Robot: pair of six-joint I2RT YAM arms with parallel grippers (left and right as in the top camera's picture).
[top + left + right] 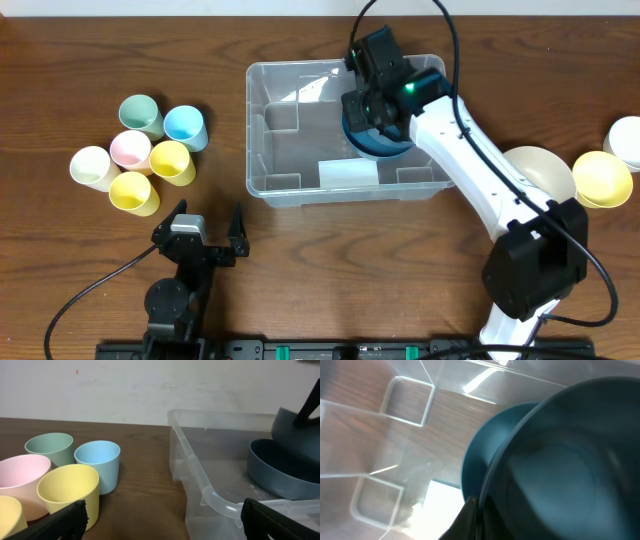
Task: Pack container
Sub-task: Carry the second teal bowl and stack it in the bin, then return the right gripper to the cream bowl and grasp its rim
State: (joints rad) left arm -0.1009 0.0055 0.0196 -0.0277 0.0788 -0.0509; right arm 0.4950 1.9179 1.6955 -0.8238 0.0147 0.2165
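The clear plastic container (250, 130) stands at the table's middle; it also shows in the left wrist view (192, 460) and the right wrist view (407, 402). A blue bowl (385, 148) lies in its right part, also seen in the wrist views (280, 472) (480, 455). My right gripper (372, 105) (477, 505) is inside the container, shut on the rim of a second dark blue bowl (570, 460) (290, 422), tilted just over the first. My left gripper (210, 222) (162, 517) is open and empty near the table's front edge, left of the container's front corner.
Several cups stand in a cluster left of the container: green (140, 113), blue (185, 126), pink (131, 149), two yellow (172, 161) and a cream one (91, 167). Cream and pale yellow bowls (602, 178) sit at the far right, partly behind the right arm.
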